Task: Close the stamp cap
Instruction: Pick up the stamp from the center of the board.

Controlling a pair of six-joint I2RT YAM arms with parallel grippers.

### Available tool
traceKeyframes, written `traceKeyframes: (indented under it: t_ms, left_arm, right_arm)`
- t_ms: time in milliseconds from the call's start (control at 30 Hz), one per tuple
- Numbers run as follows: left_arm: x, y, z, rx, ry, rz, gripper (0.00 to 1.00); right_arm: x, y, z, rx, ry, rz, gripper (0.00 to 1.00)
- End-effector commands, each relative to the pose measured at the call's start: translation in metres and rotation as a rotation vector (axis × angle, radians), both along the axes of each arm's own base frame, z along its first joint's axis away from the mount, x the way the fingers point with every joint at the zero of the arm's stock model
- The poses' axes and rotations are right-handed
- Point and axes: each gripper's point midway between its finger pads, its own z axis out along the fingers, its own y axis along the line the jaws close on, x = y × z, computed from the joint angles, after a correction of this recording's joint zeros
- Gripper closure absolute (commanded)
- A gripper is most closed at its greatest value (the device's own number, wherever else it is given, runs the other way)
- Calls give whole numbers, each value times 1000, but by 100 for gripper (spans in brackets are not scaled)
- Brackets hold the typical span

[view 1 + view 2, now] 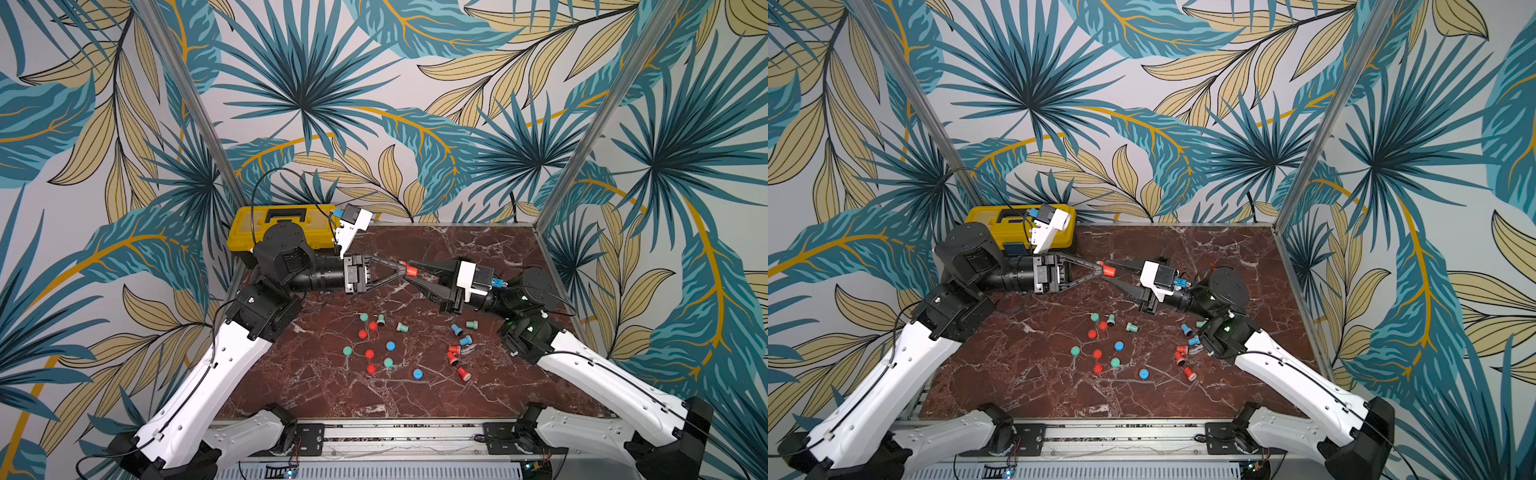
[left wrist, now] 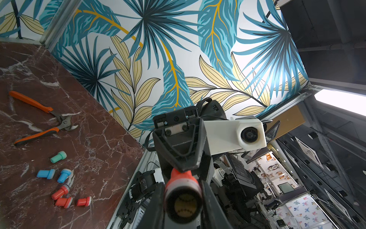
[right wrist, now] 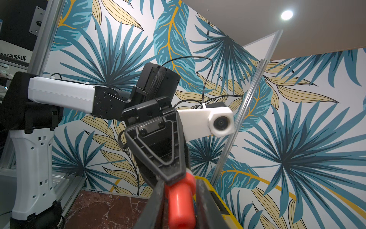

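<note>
A red stamp [image 1: 410, 271] hangs in the air above the back of the marble table [image 1: 478, 249], held between both arms. My left gripper [image 1: 405, 270] comes from the left and is shut on its wide end. In the left wrist view the stamp [image 2: 183, 190] shows an uncapped yellowish face between the fingers [image 2: 156, 200]. My right gripper [image 1: 409, 272] comes from the right, its fingers [image 3: 156, 200] pressed on either side of the stamp's red handle [image 3: 180, 200]. Several loose round caps, some of them red [image 1: 369, 353], lie on the table below.
Other stamps lie on their sides at the right: blue [image 1: 457, 330], green [image 1: 471, 324] and red [image 1: 464, 374]. A yellow toolbox [image 1: 282, 224] stands at the back left corner. Orange-handled pliers [image 2: 39, 119] lie near the right wall.
</note>
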Motion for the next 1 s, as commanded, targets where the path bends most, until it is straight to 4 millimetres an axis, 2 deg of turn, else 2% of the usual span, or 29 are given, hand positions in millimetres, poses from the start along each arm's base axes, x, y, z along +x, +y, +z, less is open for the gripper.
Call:
traceKeyframes:
  t_ms: [0, 300, 667, 800, 967]
  left_arm:
    - [-9, 5, 9, -21, -37, -12, 83]
    - [-12, 7, 11, -26, -41, -6, 83]
    - [-10, 5, 4, -18, -20, -7, 83]
    - [-10, 4, 6, -20, -22, -11, 82]
    - [-10, 3, 8, -21, -25, -17, 80]
  right_arm:
    - [-3, -1, 11, 27, -16, 8, 71]
    - [-1, 0, 4, -6, -17, -16, 73]
    - [-7, 5, 10, 4, -38, 34, 73]
    - [-5, 8, 7, -5, -31, 32, 76]
    - [-3, 7, 6, -4, -23, 17, 87]
